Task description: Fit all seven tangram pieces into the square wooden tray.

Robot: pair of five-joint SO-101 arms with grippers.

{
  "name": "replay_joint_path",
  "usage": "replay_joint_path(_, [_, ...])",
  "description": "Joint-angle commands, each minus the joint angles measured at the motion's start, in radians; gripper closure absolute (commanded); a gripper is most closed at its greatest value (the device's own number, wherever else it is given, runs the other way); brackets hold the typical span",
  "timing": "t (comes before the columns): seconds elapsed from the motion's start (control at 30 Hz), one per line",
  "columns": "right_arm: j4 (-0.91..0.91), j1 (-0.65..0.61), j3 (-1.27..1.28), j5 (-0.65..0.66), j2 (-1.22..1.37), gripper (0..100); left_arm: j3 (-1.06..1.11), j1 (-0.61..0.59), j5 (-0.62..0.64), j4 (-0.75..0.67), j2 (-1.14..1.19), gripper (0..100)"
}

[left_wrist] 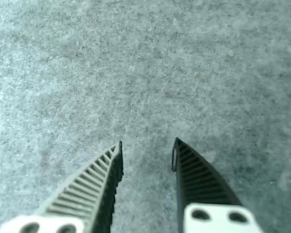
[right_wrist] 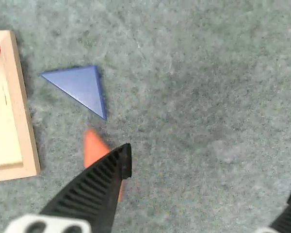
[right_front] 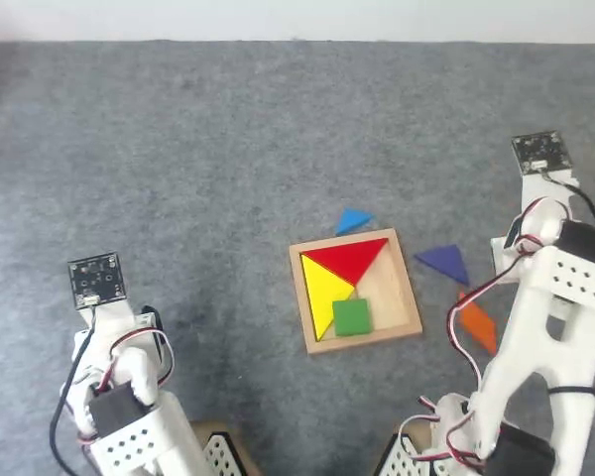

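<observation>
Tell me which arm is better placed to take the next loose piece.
Right, probably. The open right gripper hangs beside the orange piece and blue triangle; the left gripper is over bare carpet, far from the tray.

left gripper [left_wrist: 148, 142]: jaws apart (narrow gap) | right gripper [right_wrist: 212, 167]: jaws wide apart

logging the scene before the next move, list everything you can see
tray: 1, light wood, mid-table
red triangle: 1, red, in tray, far side
yellow triangle: 1, yellow, in tray, left-arm side
green square: 1, green, in tray, near edge
small triangle: 1, light blue, on mat beyond tray's far edge
dark triangle: 1, dark blue, on mat, right-arm side of tray
orange piece: 1, orange, on mat by right arm
mat: 1, grey, covers table
left arm: 1, white, jaws open over bare mat
right arm: 1, white, jaws open, one over orange piece
</observation>
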Motion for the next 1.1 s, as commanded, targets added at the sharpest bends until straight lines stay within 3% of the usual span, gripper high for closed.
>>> replay_joint_path(0.0, [-0.116, -0.061, 0.137, 0.012, 0.041, 54.6, -0.004, -0.006, 0.008, 0.005, -0.018, 83])
replay_joint_path(0.13, [-0.206, -0.16, 0.316, 0.028, 0.065, 60.2, -0.004, -0.006, 0.008, 0.005, -0.018, 83])
replay_joint_path(0.27, [-0.11, -0.331, 0.408, -0.18, -0.054, 66.0, -0.004, -0.005, 0.008, 0.005, -0.018, 83])
replay_joint_path(0.33, [-0.107, -0.374, 0.445, -0.219, -0.148, 68.2, -0.004, -0.005, 0.008, 0.005, -0.018, 83])
replay_joint_path(0.53, [-0.143, -0.193, 0.509, -0.181, -0.202, 69.7, -0.004, -0.006, 0.008, 0.005, -0.018, 83])
replay_joint_path(1.07, [-0.24, -0.163, 0.422, -0.132, 0.056, 69.8, -0.004, -0.003, 0.008, 0.005, -0.018, 83])
